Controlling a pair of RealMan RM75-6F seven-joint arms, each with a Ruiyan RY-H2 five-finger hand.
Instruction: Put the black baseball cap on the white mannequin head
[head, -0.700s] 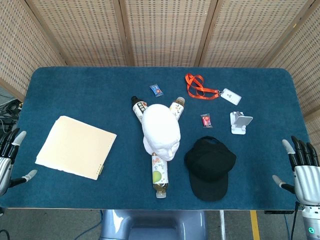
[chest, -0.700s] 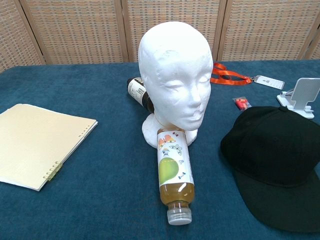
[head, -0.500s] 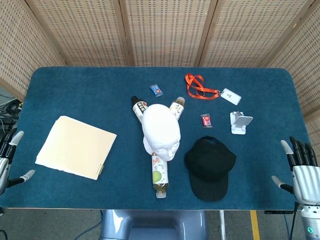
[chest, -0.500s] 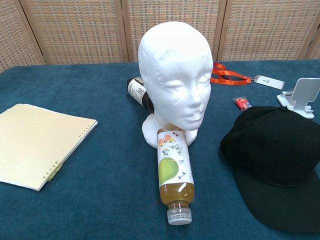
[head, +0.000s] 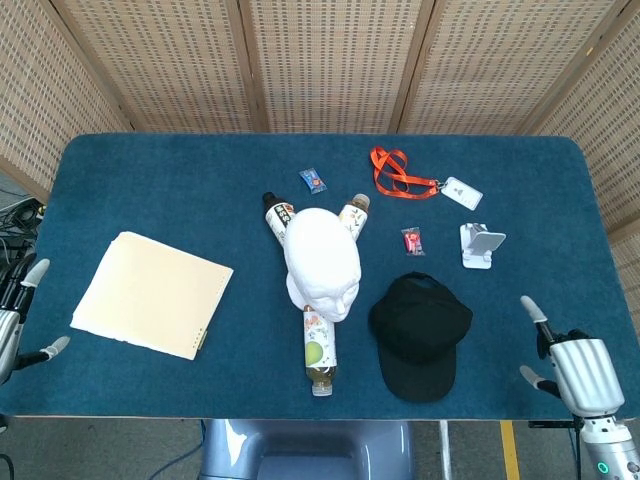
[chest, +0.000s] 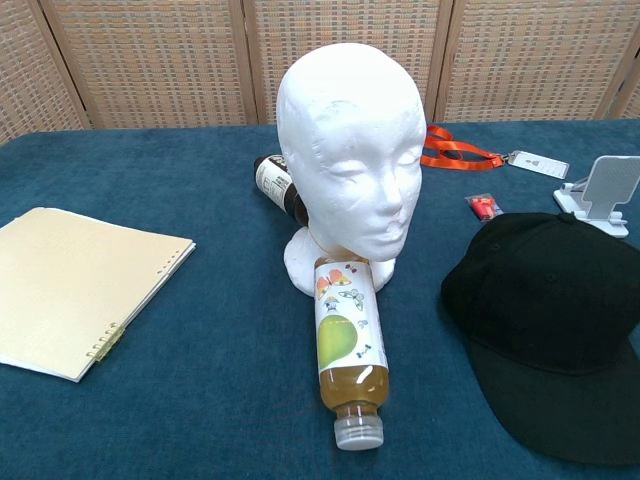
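Observation:
The black baseball cap lies on the blue table, right of the white mannequin head, brim toward the front edge. The mannequin head stands upright at the middle, facing the front. My right hand hovers at the front right edge, to the right of the cap and apart from it, fingers spread and empty. My left hand shows only partly at the far left edge, fingers apart and empty. Neither hand appears in the chest view.
A juice bottle lies in front of the mannequin; two more bottles lie behind it. A cream notebook sits left. An orange lanyard with badge, a white phone stand and small wrappers lie at the back right.
My right hand has moved left and inward over the table's front right corner, toward the cap. My left hand has stayed in place.

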